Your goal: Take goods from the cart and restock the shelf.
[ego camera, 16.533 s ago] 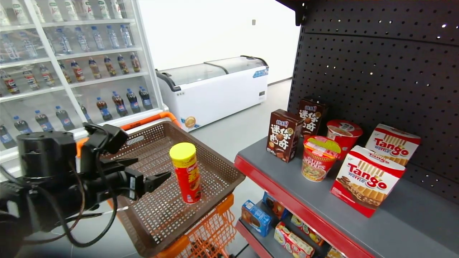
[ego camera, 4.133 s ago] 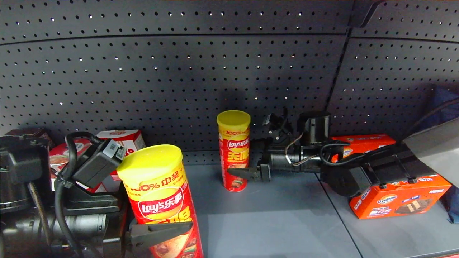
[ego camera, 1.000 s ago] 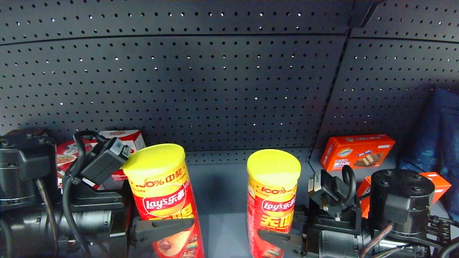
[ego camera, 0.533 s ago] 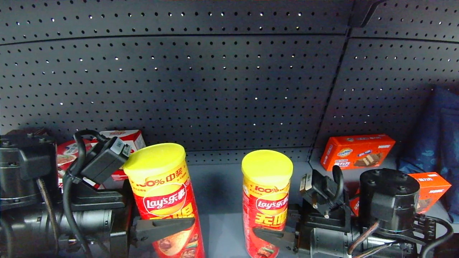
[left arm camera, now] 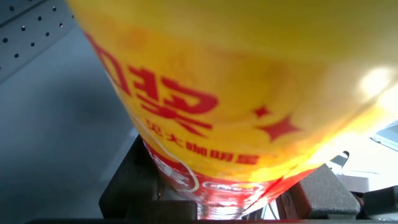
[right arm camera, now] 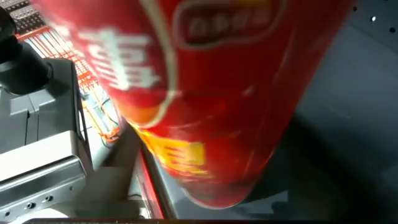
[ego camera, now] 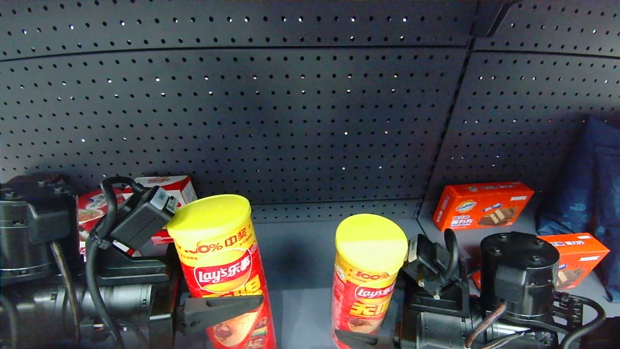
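Note:
Two red chip cans with yellow lids are at the front of the grey shelf [ego camera: 300, 252]. My left gripper [ego camera: 218, 310] is shut on the left chip can [ego camera: 220, 271], which stands upright. That can [left arm camera: 236, 93] looms close in the left wrist view. My right gripper [ego camera: 365, 334] is opening low at the right chip can [ego camera: 368, 276], which stands upright. In the right wrist view this can [right arm camera: 211, 93] is near the shelf's red front edge [right arm camera: 152, 186].
A black pegboard wall [ego camera: 290, 121] backs the shelf. A white-and-red box [ego camera: 167, 189] and a cup noodle [ego camera: 89, 208] sit at the back left. Two orange boxes [ego camera: 482, 203] [ego camera: 576, 254] and a blue bag [ego camera: 596, 194] lie at the right. The orange cart [right arm camera: 99, 118] is below.
The right gripper drew its can from the back of the shelf toward the front, and in the last second the can sank lower. The left arm and its can kept still.

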Controlling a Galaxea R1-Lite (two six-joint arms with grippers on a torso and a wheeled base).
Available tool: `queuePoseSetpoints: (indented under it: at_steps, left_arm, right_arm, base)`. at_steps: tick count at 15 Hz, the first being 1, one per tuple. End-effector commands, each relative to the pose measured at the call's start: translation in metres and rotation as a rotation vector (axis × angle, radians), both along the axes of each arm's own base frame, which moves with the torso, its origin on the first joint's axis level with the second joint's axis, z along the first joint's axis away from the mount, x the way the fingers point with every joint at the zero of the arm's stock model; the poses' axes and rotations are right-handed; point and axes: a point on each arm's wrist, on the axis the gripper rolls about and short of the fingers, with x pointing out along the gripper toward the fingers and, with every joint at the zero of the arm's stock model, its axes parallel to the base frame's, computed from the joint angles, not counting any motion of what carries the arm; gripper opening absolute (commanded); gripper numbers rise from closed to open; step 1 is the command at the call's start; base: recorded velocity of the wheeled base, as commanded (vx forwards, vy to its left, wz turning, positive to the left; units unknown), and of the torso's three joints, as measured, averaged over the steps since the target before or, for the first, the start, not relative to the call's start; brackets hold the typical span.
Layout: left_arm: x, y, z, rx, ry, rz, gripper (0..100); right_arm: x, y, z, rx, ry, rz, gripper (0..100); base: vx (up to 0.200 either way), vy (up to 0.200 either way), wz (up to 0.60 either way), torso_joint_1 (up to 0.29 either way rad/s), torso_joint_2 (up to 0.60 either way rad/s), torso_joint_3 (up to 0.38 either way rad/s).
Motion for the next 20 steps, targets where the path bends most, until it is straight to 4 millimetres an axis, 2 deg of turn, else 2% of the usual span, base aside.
queuePoseSetpoints:
  at_steps: [1,6,8,11,12,14,16,19,20]
  left_arm:
    - [0.000,0.000,-0.001,0.002,0.004,0.000,0]
    - [0.000,0.000,-0.001,0.002,0.006,0.000,0]
    - [0.001,0.000,-0.001,0.001,0.003,0.000,0]
    - [0.001,-0.001,-0.001,0.004,-0.004,-0.004,0]
    - [0.002,-0.001,-0.001,0.013,-0.014,0.005,0]
    - [0.008,-0.002,-0.003,0.041,-0.093,0.037,0]
    - [0.012,-0.003,0.000,0.047,-0.106,0.068,0]
    - [0.026,-0.009,0.003,0.071,-0.146,0.144,0]
    - [0.038,-0.018,0.006,0.068,-0.164,0.134,0]
  right_arm:
    - [-0.003,-0.002,0.001,0.000,-0.001,0.002,100]
    - [-0.014,-0.015,0.004,0.002,-0.008,-0.003,100]
    - [-0.026,-0.030,0.009,0.016,-0.022,-0.013,100]
    - [-0.034,-0.044,0.026,0.054,-0.081,-0.078,100]
    - [-0.041,-0.052,0.040,0.079,-0.110,-0.092,100]
    - [-0.063,-0.072,0.061,0.063,-0.123,-0.177,100]
    - [-0.084,-0.089,0.072,0.071,-0.137,-0.225,100]
    - [-0.096,-0.103,0.075,0.087,-0.149,-0.249,100]
    - [-0.097,-0.104,0.075,0.091,-0.151,-0.262,100]
  base:
    - [0.000,0.000,0.00,0.000,0.00,0.000]
    - [0.000,0.000,0.00,0.000,0.00,0.000]
    - [0.000,0.000,0.00,0.000,0.00,0.000]
    - [0.000,0.000,0.00,0.000,0.00,0.000]
    - [0.000,0.000,0.00,0.000,0.00,0.000]
    - [0.000,0.000,0.00,0.000,0.00,0.000]
    - [0.000,0.000,0.00,0.000,0.00,0.000]
    - [0.000,0.000,0.00,0.000,0.00,0.000]
    - [0.000,0.000,0.00,0.000,0.00,0.000]
